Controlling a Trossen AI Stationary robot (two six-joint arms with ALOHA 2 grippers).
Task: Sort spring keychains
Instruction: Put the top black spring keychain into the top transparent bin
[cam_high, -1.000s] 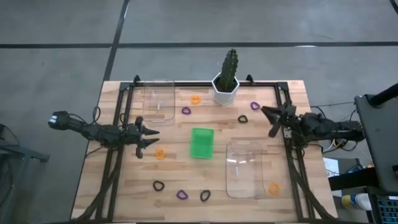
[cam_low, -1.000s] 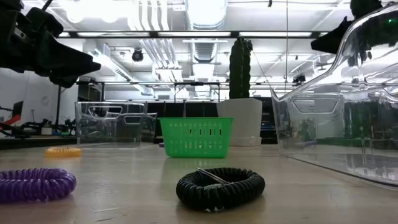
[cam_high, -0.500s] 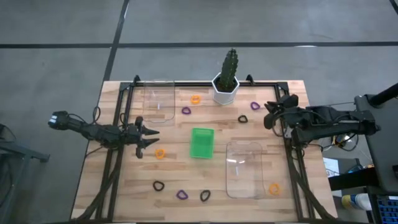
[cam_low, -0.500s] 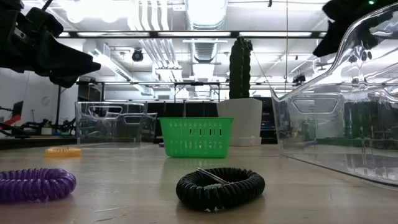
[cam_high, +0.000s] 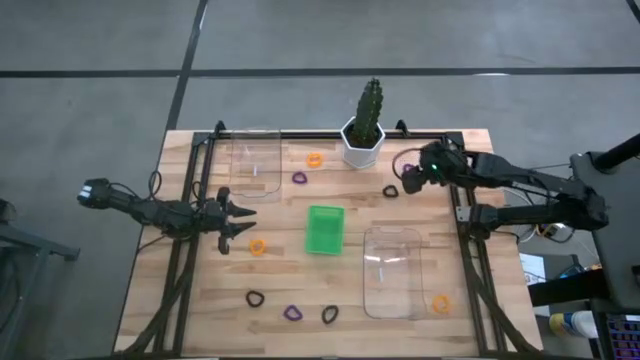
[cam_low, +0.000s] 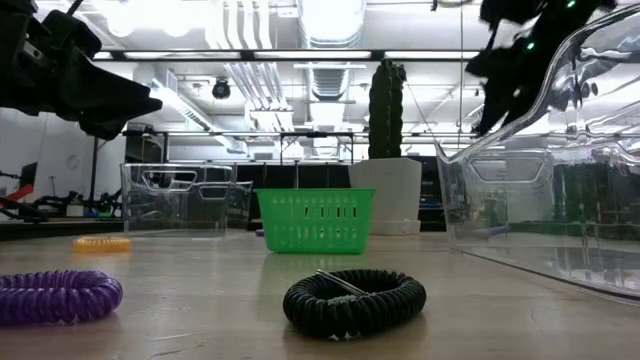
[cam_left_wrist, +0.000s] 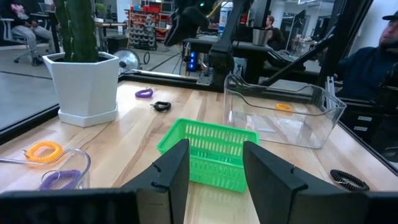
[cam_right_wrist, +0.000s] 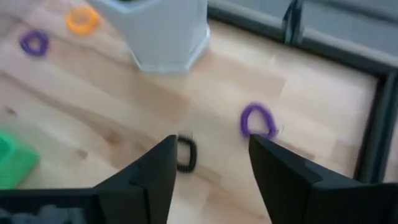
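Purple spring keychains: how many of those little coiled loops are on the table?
3 in the high view: one beside the clear plastic tray at the back, one right of the white cactus pot, one near the front edge. More may be hidden.

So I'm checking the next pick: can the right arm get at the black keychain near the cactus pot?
Probably yes: the right tool hangs open beside the black keychain, with nothing between them.
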